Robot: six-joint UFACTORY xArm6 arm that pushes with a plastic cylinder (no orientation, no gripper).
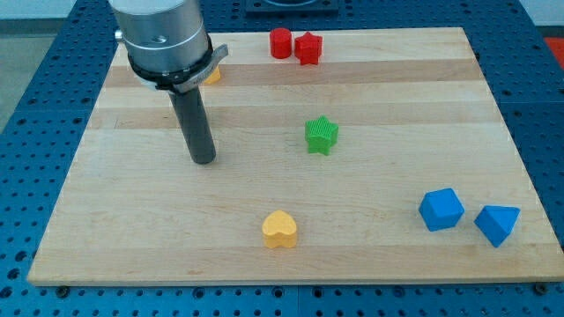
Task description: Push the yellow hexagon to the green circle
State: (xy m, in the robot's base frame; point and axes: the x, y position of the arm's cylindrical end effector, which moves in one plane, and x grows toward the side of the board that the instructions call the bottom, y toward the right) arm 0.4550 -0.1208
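Seven blocks show on the wooden board [397,106], and only one could be the task's yellow piece. It is a small yellow-orange block [213,75] toward the view's top from my tip [204,161], just beside the rod's upper part. Only a sliver of it peeks out on the view's right of the grey arm housing [163,35], so I cannot tell whether it is a hexagon. The arm ends in a plain dark rod with no jaws to open or close, and it grips nothing. My tip rests on the board's left half and touches no block.

The board is the only thing that holds anything, and all the blocks lie flat on it. The green star [322,135] sits to the view's right of my tip and slightly higher, clearly apart from it. The yellow heart [280,229] lies toward the view's bottom right of my tip, near the board's lower edge. The red cylinder [280,42] and the red star [308,47] stand side by side, touching or nearly so, far up and to the right of my tip at the board's top edge. The blue cube [441,210] and a blue wedge-like block [497,224] sit near each other, well away to the lower right.

The arm housing is cut off by the view's top and covers part of the board's top left. The blue perforated table [26,132] surrounds the board.
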